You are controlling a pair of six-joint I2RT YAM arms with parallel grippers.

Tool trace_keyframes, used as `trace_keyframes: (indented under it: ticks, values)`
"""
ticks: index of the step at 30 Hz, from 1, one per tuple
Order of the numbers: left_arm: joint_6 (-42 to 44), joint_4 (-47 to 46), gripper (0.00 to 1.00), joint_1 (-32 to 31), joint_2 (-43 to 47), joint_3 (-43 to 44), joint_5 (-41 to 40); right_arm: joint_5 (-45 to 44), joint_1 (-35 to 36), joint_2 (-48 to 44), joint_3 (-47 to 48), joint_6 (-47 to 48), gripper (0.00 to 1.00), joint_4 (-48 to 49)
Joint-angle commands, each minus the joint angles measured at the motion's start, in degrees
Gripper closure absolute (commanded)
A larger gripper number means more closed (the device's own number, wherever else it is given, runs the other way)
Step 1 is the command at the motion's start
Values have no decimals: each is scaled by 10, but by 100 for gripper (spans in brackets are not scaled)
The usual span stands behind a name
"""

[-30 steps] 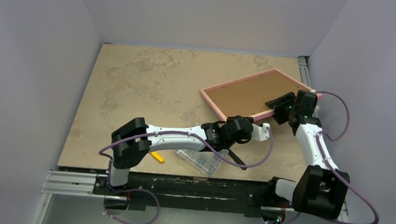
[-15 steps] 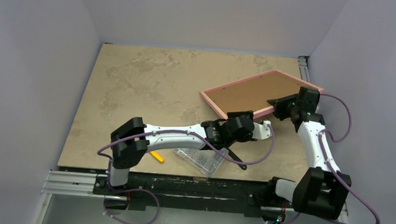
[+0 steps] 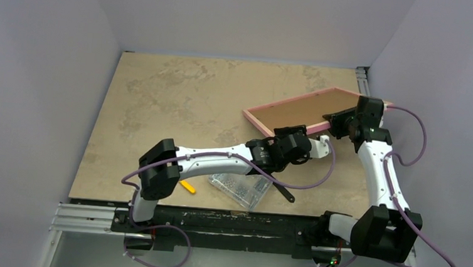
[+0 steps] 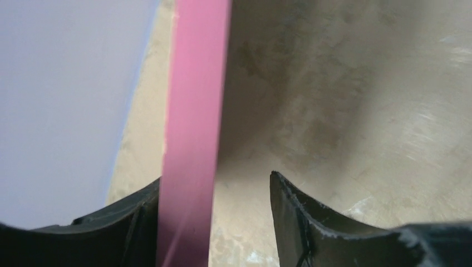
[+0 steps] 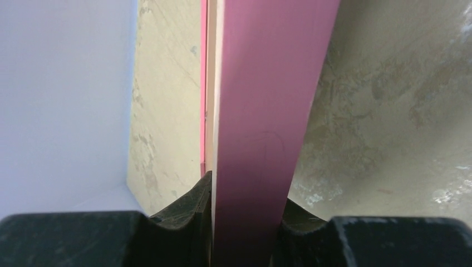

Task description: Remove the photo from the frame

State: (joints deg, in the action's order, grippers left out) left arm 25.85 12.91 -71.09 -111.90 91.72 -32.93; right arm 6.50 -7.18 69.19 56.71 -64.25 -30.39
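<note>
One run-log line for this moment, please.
right end effector: shut on frame edge | left end effector: open, astride frame edge | frame: brown back up | photo: not visible

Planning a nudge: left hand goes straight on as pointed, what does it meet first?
The pink frame: its rail sits between the left hand's open fingers, so it would probably ride further along it.

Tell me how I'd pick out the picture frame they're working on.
Look toward the far right corner of the tan table. The frame is the big rectangle there, its brown back facing up. Its thin pink rim sets it apart from the smaller clear box at the near edge.
</note>
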Motion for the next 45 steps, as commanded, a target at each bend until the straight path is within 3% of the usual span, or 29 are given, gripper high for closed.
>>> trace_keyframes:
  ticks: [1, 3, 5, 9, 12, 23, 26, 29, 31, 34, 38, 42, 45]
  values:
    - [2, 55, 71, 20, 4, 35, 43, -58, 14, -33, 38, 108, 100, -56]
    - [-3, 75, 88, 21, 13, 44, 56, -59, 19, -35, 51, 134, 93, -59]
    - [-18, 118, 100, 25, 19, 63, 76, -54, 26, -37, 71, 170, 78, -58]
    - [-49, 176, 100, 38, 37, 104, 108, -53, 42, -40, 138, 260, 39, -81]
    - [-70, 228, 100, 55, 43, 149, 136, -56, 46, -40, 201, 318, 27, -120]
    - [-149, 405, 100, 131, 19, 367, 361, -97, 46, -74, 399, 353, 21, -210]
    - [-180, 446, 100, 163, -9, 441, 422, -96, 46, -90, 396, 353, 21, -206]
    - [-190, 456, 100, 180, -29, 457, 437, -88, 46, -108, 359, 354, 21, -195]
    - [-201, 439, 100, 181, -25, 429, 442, -87, 47, -133, 289, 335, 17, -167]
    - [-241, 349, 99, 182, 13, 318, 418, -72, 46, -149, 168, 295, 15, -123]
    - [-306, 257, 76, 201, 58, 197, 428, -37, 46, -146, 31, 235, 16, -61]
    - [-301, 194, 63, 205, 86, 108, 425, -83, 46, -110, -62, 169, 13, -51]
    - [-309, 99, 48, 206, 105, 28, 458, -44, 47, -63, -125, 125, 13, 6]
